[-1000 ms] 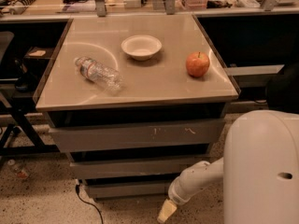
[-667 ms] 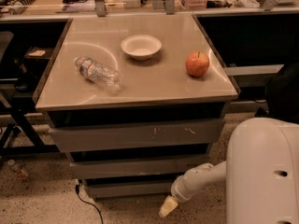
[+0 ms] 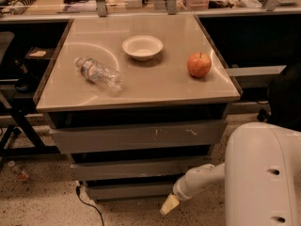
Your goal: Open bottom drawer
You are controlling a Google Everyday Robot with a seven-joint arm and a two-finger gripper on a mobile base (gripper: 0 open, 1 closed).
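Observation:
The bottom drawer (image 3: 127, 190) is the narrowest grey drawer, lowest under the table, with a plain face panel; it looks closed. Above it sit the mid-width grey drawer (image 3: 136, 168) and the widest drawer (image 3: 136, 136) with white scratch marks. My gripper (image 3: 169, 205) hangs low at the end of the white arm (image 3: 200, 179), just in front of the bottom drawer's right end, near the floor. Only its pale yellowish tip shows.
On the tabletop (image 3: 141, 86) lie a plastic water bottle (image 3: 99, 73), a white bowl (image 3: 142, 47) and a red apple (image 3: 199, 64). My white body (image 3: 263, 173) fills the lower right. A black cable (image 3: 87, 204) trails on the floor at the left of the drawers.
The gripper and arm have shifted slightly right and down near the bottom drawer. The drawers have not moved.

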